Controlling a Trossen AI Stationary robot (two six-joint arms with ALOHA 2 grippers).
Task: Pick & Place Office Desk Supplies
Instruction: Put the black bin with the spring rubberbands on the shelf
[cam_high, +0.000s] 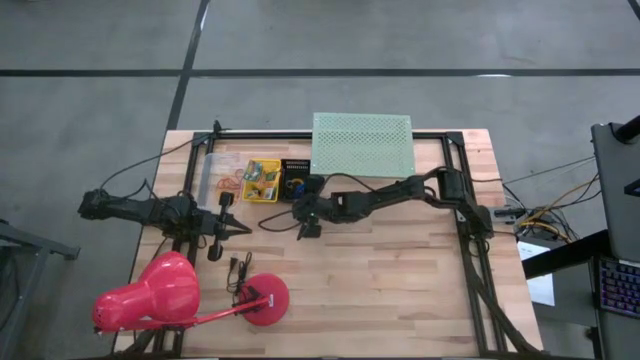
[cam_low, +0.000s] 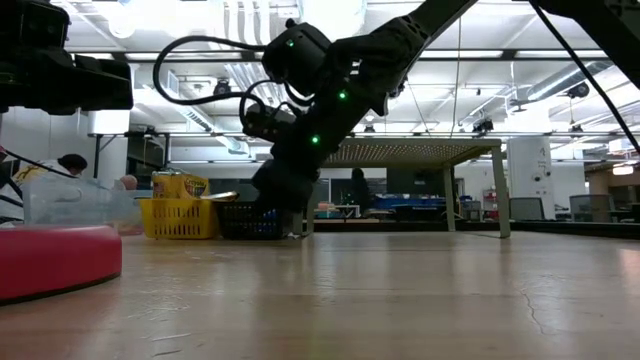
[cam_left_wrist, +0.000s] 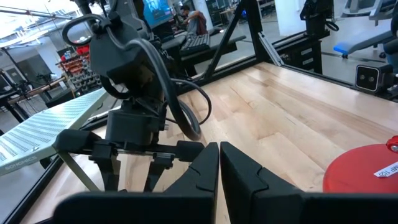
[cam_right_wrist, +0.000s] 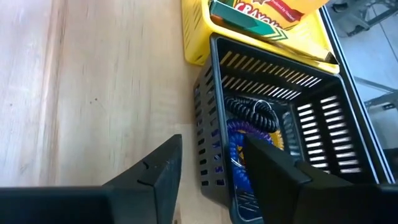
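A black slotted basket (cam_right_wrist: 292, 124) holds a black ring loop (cam_right_wrist: 252, 111) and a purple-blue one (cam_right_wrist: 239, 146). Beside it, a yellow basket (cam_high: 262, 181) holds yellow-and-green crayon boxes (cam_right_wrist: 261, 18). My right gripper (cam_right_wrist: 211, 171) is open and empty at the black basket's near wall, one finger (cam_right_wrist: 158, 177) over the table outside it and the other finger (cam_right_wrist: 273, 171) over its inside. The right gripper also shows in the high view (cam_high: 300, 205) and the low view (cam_low: 275, 190). My left gripper (cam_high: 243, 229) is shut and empty, above the table to the left; it also shows in its wrist view (cam_left_wrist: 217, 171).
A clear tray (cam_high: 222, 178) with tan rubber bands lies left of the yellow basket. The mint-green perforated shelf (cam_high: 362, 143) stands at the far edge. The pink desk lamp (cam_high: 160, 293) and its round base (cam_high: 266, 299) lie at the near left. Bare wood (cam_high: 400, 280) spreads to the near right.
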